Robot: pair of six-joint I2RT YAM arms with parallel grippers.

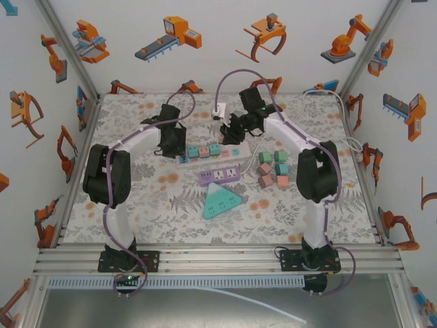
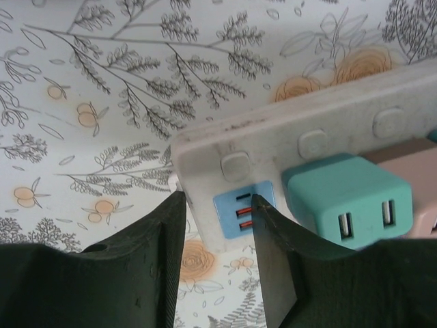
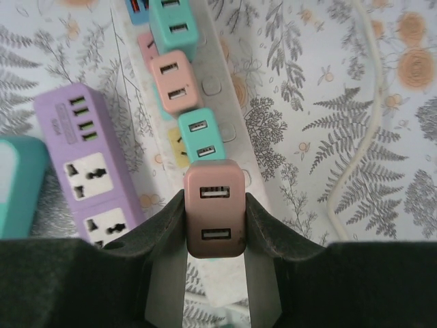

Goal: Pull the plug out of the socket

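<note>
Floral worktop: a white power strip lies near the centre. The right hand is clenched on the pink plug at the strip's end. The left hand is open over an empty blue socket.

The floral table bears white power strip, purple strip, teal socket and loose plugs.

Purple power strip, teal triangular outlet block near it, loose pink and green cubes, floral table cover
</note>
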